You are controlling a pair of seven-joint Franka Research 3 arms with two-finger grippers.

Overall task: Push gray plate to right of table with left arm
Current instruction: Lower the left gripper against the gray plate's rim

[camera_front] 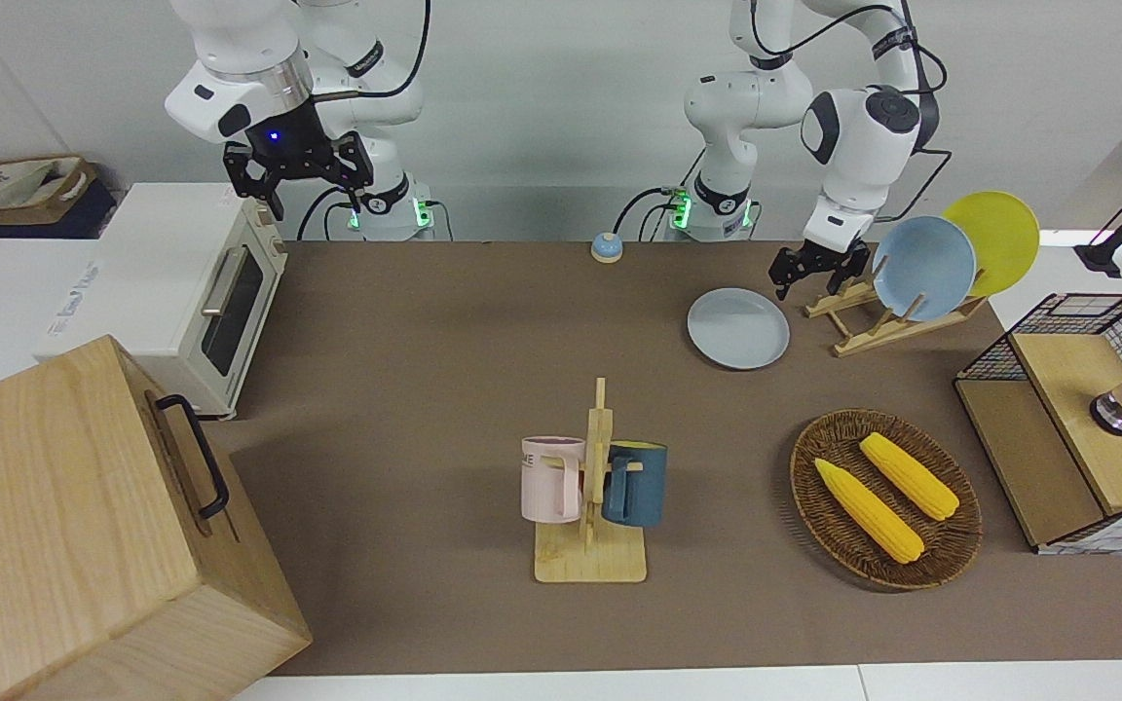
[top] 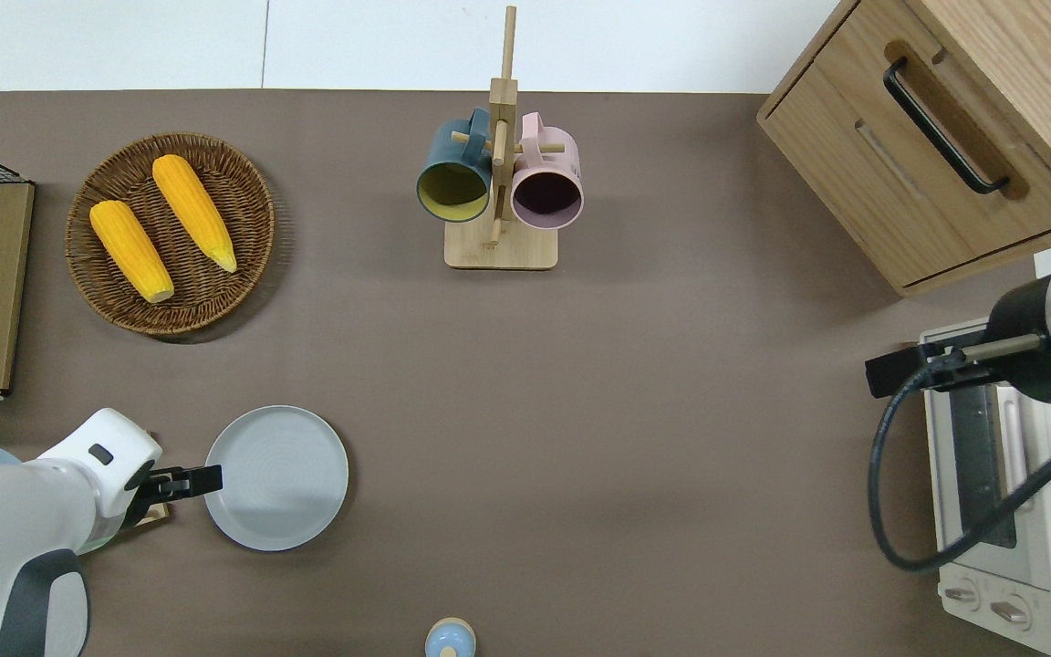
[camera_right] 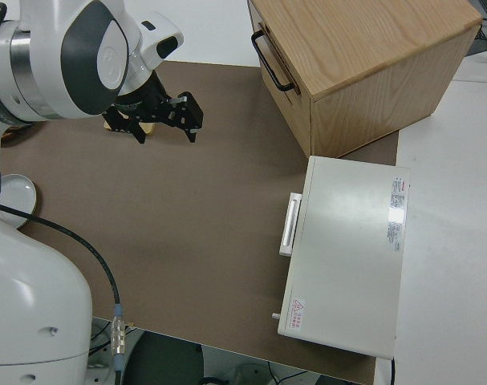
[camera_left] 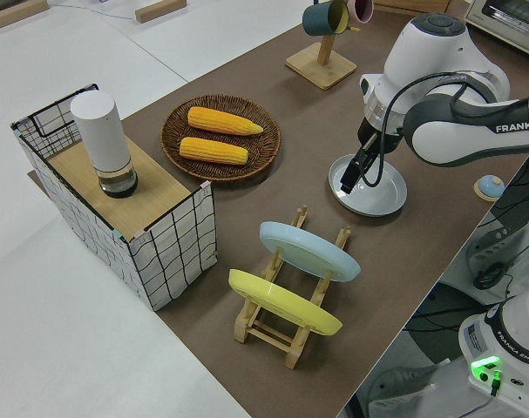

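Note:
The gray plate (camera_front: 738, 329) lies flat on the brown table (camera_front: 425, 341), near the robots, toward the left arm's end. It also shows in the overhead view (top: 279, 479) and the left side view (camera_left: 375, 197). My left gripper (camera_front: 807, 284) is a hand's width above the plate's rim on the dish-rack side, fingers pointing down and open with nothing between them. In the overhead view its fingertips (top: 213, 478) overlap the rim. They do not touch it. My right arm is parked, its gripper (camera_front: 298, 185) open.
A wooden dish rack with a sky-blue plate (camera_front: 923, 268) and a yellow plate (camera_front: 994, 239) stands beside the gray plate. A corn basket (camera_front: 884, 498), a mug tree (camera_front: 592, 487), a small bell (camera_front: 606, 247), a toaster oven (camera_front: 201, 292) and a wooden cabinet (camera_front: 84, 526) stand elsewhere on the table.

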